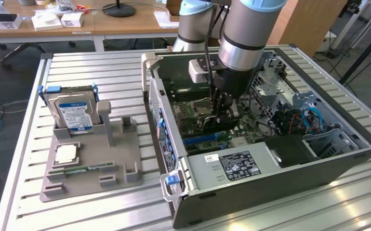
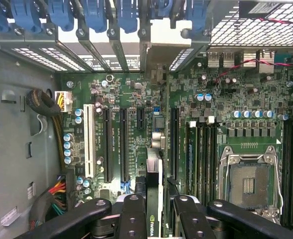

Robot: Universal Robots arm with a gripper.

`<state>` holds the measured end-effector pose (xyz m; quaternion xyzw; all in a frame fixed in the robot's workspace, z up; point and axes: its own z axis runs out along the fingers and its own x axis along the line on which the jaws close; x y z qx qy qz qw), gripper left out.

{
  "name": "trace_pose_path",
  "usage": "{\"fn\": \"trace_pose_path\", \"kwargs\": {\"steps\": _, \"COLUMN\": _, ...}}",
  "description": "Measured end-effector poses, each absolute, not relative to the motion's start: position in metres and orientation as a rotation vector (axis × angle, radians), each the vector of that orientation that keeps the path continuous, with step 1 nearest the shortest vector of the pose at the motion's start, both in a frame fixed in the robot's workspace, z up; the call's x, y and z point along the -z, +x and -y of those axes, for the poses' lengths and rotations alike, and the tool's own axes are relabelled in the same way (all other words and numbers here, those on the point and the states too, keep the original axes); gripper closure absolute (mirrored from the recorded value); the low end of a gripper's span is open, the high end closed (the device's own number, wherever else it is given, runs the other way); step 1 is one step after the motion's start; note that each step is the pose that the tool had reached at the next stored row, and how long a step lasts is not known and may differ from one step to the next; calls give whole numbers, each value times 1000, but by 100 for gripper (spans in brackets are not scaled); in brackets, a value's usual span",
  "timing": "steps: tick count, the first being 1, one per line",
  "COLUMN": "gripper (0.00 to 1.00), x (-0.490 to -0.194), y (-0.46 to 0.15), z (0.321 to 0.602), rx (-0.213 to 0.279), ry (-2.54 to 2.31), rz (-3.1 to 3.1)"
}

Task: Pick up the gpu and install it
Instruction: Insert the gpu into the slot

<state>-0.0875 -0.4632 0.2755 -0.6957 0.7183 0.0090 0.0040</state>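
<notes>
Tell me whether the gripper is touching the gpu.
Touching. In the wrist view the gpu stands edge-on inside the gripper, whose fingers press on both its faces.

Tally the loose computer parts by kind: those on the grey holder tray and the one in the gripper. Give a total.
Silver hard drive with blue label, standing in the grey holder tray: 1
Silver square processor chip, flat on the tray: 1
Narrow green memory stick, flat on the tray: 1
Thin dark gpu, clamped in the gripper: 1
Total: 4
</notes>
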Motion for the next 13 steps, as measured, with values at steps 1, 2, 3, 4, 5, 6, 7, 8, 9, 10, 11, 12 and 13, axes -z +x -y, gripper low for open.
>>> {"fn": "trace_pose_path", "kwargs": {"steps": 1, "gripper": 74, "x": -275, "y": -88, "z": 463, "rx": -28, "ry": -2180, "rz": -2251}}
{"fn": "trace_pose_path", "kwargs": {"steps": 2, "gripper": 74, "x": -275, "y": -88, "z": 463, "rx": -28, "ry": -2180, "rz": -2251}}
{"fn": "trace_pose_path", "kwargs": {"steps": 3, "gripper": 74, "x": -275, "y": -88, "z": 463, "rx": -28, "ry": -2180, "rz": -2251}}
{"fn": "trace_pose_path", "kwargs": {"steps": 4, "gripper": 74, "x": -275, "y": -88, "z": 463, "rx": -28, "ry": -2180, "rz": -2251}}
{"fn": "trace_pose_path", "kwargs": {"steps": 5, "gripper": 74, "x": -275, "y": -88, "z": 463, "rx": -28, "ry": -2180, "rz": -2251}}
{"fn": "trace_pose_path", "kwargs": {"steps": 6, "gripper": 74, "x": -275, "y": -89, "z": 463, "rx": -28, "ry": -2180, "rz": -2251}}
{"fn": "trace_pose_path", "kwargs": {"steps": 7, "gripper": 74, "x": -275, "y": -89, "z": 463, "rx": -28, "ry": -2180, "rz": -2251}}
{"fn": "trace_pose_path", "kwargs": {"steps": 8, "gripper": 74, "x": -275, "y": -90, "z": 463, "rx": -28, "ry": -2180, "rz": -2251}}
{"fn": "trace_pose_path", "kwargs": {"steps": 9, "gripper": 74, "x": -275, "y": -90, "z": 463, "rx": -28, "ry": -2180, "rz": -2251}}
{"fn": "trace_pose_path", "kwargs": {"steps": 10, "gripper": 74, "x": -275, "y": -90, "z": 463, "rx": -28, "ry": -2180, "rz": -2251}}
{"fn": "trace_pose_path", "kwargs": {"steps": 11, "gripper": 74, "x": -275, "y": -91, "z": 463, "rx": -28, "ry": -2180, "rz": -2251}}
{"fn": "trace_pose_path", "kwargs": {"steps": 12, "gripper": 74, "x": -275, "y": -91, "z": 463, "rx": -28, "ry": -2180, "rz": -2251}}
{"fn": "trace_pose_path", "kwargs": {"steps": 13, "gripper": 74, "x": -275, "y": -92, "z": 463, "rx": -28, "ry": -2180, "rz": -2251}}
